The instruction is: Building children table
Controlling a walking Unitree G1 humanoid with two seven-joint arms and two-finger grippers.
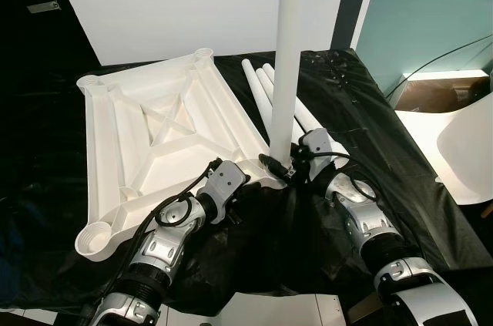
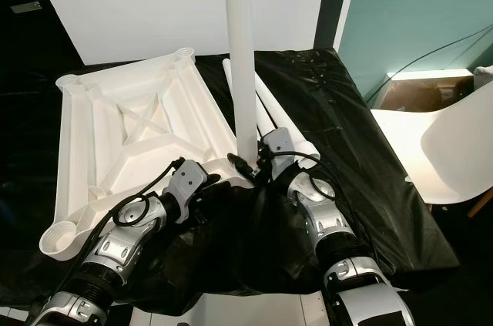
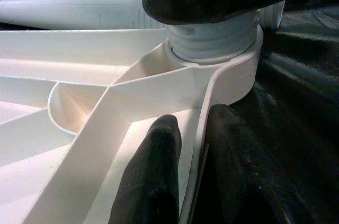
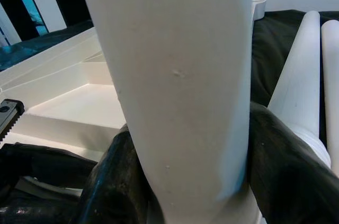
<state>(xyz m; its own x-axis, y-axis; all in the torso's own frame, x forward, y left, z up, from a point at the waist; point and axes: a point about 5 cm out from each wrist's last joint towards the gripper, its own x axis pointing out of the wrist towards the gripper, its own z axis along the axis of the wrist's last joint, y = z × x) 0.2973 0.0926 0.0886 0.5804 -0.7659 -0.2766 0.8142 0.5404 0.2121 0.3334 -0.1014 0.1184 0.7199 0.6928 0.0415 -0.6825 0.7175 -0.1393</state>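
**White leg standing in the corner socket**

I have the right gripper point(image 4: 185, 181) closed round the upright table leg point(image 1: 286, 56), low down where it meets the near corner socket of the upside-down tabletop point(image 1: 154, 133). My left gripper point(image 3: 190, 171) pinches the tabletop's rim beside it. Three spare legs point(image 1: 262, 83) lie on black sheeting point(image 1: 385, 149).

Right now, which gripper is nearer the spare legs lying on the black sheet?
Right. The right gripper grips the upright leg beside the spare legs; the left gripper clamps the tabletop's rim, farther away.
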